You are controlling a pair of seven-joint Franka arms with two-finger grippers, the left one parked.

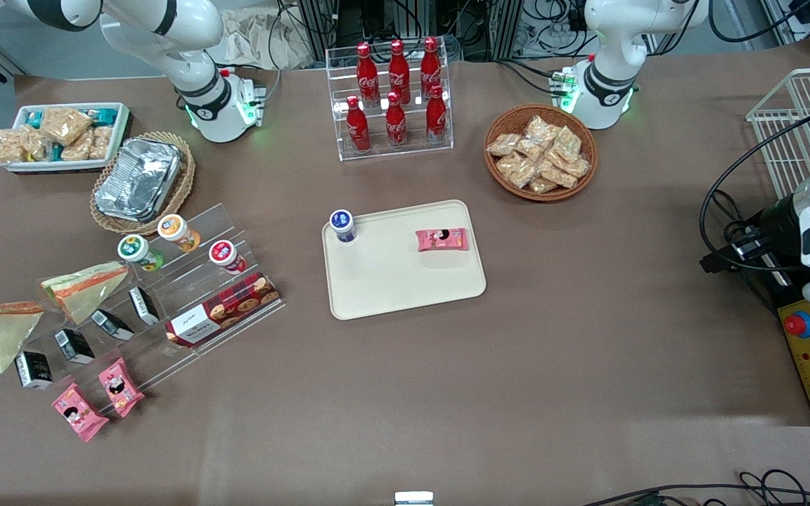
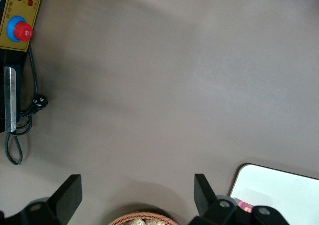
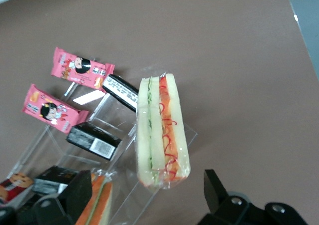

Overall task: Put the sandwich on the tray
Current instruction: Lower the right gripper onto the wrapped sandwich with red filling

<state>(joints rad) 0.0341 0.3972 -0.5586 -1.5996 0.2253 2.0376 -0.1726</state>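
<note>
The pincer [image 3: 144, 197] hangs wide open high above the sandwich [image 3: 162, 130], which leans on the clear rack [image 1: 187, 302] at the worktop's [image 1: 517, 386] edge, well apart from the tray [image 1: 405, 281].

The front view looks down steeply over the whole table [image 1: 447, 393]. The right wrist view hangs high above the sandwich [image 3: 162, 130], with the open-fingered gripper [image 3: 147, 197] in frame. The left wrist view stares down at bare tabletop, sharing the tray [image 2: 279, 192] with the front view.

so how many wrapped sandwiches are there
2: one sandwich at the working arm's table end, below the open gripper; the second wedge beside it on the clear rack.
</note>
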